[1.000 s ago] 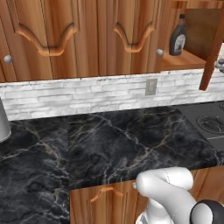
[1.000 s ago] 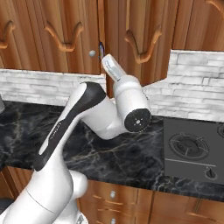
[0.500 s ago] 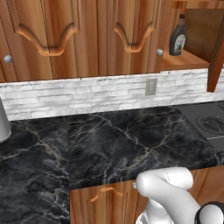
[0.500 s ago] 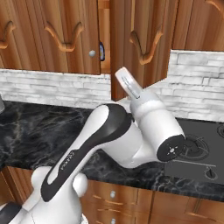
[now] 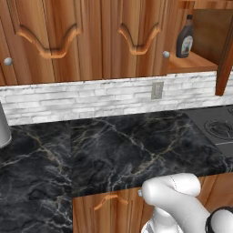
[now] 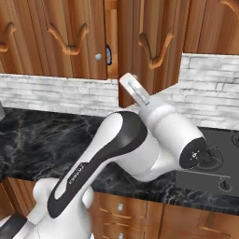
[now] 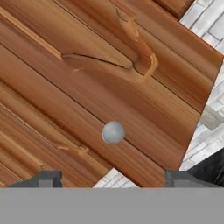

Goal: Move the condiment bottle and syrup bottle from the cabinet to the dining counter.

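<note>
A: Where's the syrup bottle (image 5: 184,38)?
B: Upright on the shelf of the open cabinet (image 5: 195,63) — at one o'clock above the counter (image 5: 113,145).
A: And the fingers (image 7: 43,178)?
B: Spread wide, empty — a round silver knob (image 7: 113,132) between them.

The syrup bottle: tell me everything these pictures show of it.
The syrup bottle shows in the left base view as a wide, dark brown bottle with sloping shoulders, a narrow neck and a small dark cap, with a pale label patch on its front. It stands upright on the wooden shelf of the cabinet, whose door hangs open at the right. It rests toward the back of the shelf. Nothing but the shelf touches it. Its contents cannot be made out.
</note>
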You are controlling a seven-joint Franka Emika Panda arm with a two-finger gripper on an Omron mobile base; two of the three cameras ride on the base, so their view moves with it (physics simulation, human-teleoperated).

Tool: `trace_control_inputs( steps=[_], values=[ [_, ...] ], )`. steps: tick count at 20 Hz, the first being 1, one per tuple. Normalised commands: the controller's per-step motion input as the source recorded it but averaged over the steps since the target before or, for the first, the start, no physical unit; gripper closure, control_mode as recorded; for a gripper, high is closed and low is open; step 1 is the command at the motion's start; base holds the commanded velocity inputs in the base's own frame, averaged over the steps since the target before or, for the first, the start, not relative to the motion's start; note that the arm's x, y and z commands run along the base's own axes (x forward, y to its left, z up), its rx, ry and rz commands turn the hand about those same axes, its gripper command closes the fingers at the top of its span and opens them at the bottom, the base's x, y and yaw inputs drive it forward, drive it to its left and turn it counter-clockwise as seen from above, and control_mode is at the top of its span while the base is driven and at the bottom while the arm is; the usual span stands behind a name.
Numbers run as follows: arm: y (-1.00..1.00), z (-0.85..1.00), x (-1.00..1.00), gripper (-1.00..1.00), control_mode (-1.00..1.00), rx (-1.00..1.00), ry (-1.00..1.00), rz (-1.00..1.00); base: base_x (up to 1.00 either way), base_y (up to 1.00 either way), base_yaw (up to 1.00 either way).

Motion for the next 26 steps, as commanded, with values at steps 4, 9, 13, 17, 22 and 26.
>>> trace_control_inputs(
  steps=[4,9,13,17,22,26],
  values=[
    [0.92,0.00,0.00,-1.00,-1.00,-0.18,0.07,0.00,0.00,0.00,0.00],
    [0.91,0.00,0.02,-1.00,-1.00,-0.30,0.06,-0.09,0.00,0.00,0.00],
    [0.64,0.00,0.00,-1.00,-1.00,-0.26,0.00,-0.21,0.00,0.00,0.00],
    [0.46,0.00,0.24,-1.00,-1.00,-0.24,0.14,-0.35,0.00,0.00,0.00],
    [0.30,0.12,0.44,-1.00,-1.00,-0.31,0.30,-0.35,0.00,0.00,0.00],
    [0.08,0.32,0.55,-1.00,-1.00,-0.26,0.33,-0.31,0.00,0.00,0.00]
  ],
)
